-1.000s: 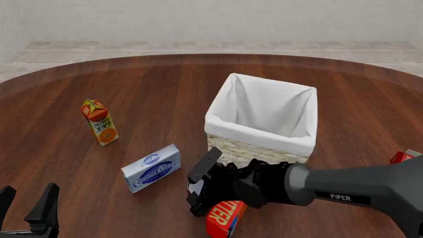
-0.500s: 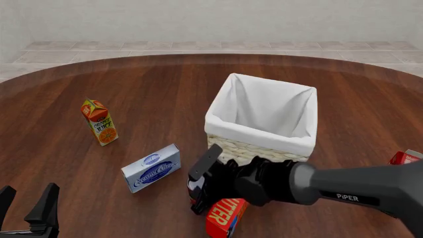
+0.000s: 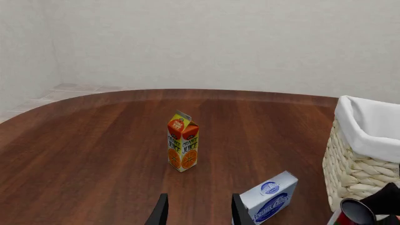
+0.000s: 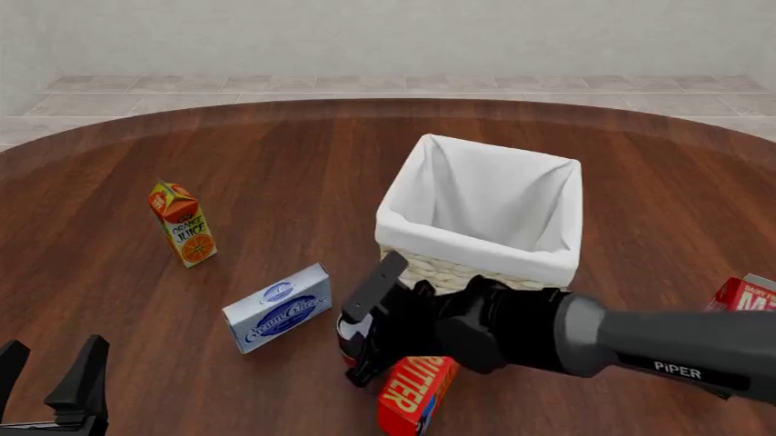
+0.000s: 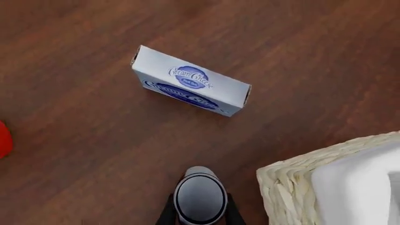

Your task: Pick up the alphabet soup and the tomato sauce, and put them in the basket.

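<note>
Left wrist view: the left hand (image 3: 198,211) stands empty with its two dark fingers set wide apart, low over the brown worktop (image 3: 93,154). Ahead of it stands an orange juice carton (image 3: 182,146), upright. A blue-and-white cream cheese box (image 3: 270,199) lies at about 3 o'clock of the fingers, close by. The basket (image 3: 359,164) shows its woven wall and white liner at the picture's edge; just beside its foot a silvery-ended can (image 3: 354,211) appears, partly hidden by dark parts of the other arm.

Front view: the basket (image 4: 479,263) sits near the middle of the worktop (image 4: 303,163). The right hand (image 4: 359,338) is at about 7 o'clock of the basket, close to its wall, clamped on a small can (image 4: 351,341) of which only a sliver shows. A red butter box (image 4: 416,392) lies just beside the hand, toward 5 o'clock. Another red item (image 4: 750,295) peeks out at the far right edge; what it is cannot be told.

Right wrist view: the right hand (image 5: 200,213) grips a can with a silvery top (image 5: 200,197), fingers narrow against both its sides; its label is hidden, so which tin it is cannot be told. It is just beside the basket's corner (image 5: 293,180).
</note>
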Tool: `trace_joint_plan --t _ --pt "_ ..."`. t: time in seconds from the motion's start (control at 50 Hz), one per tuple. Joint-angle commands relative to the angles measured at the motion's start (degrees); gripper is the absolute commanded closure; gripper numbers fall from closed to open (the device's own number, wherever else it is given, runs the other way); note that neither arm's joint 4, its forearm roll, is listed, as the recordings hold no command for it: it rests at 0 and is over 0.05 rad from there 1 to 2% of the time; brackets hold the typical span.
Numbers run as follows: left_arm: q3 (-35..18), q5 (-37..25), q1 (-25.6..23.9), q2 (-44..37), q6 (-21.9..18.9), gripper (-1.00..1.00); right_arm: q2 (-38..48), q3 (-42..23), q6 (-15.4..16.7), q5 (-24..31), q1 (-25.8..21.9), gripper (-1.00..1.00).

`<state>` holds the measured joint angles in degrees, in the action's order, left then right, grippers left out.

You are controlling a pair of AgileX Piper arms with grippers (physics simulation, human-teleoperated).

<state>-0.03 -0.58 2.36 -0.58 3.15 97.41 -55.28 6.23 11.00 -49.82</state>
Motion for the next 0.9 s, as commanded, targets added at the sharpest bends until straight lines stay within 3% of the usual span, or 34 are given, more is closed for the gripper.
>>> trace_joint_plan --t 0.02,0.58,0.9 --pt "0.0 0.0 0.0 0.0 0.0 -1.00 -2.7 -0.9 -1.2 1.8 -1.5 1.00" --pt "0.0 0.0 0.0 0.0 0.0 -1.00 -9.9 -4.3 -1.1 7.2 -3.5 1.00" --pt "0.0 0.0 0.0 0.0 0.0 -1.00 -12.3 -4.8 0.6 8.5 -3.4 1.00"
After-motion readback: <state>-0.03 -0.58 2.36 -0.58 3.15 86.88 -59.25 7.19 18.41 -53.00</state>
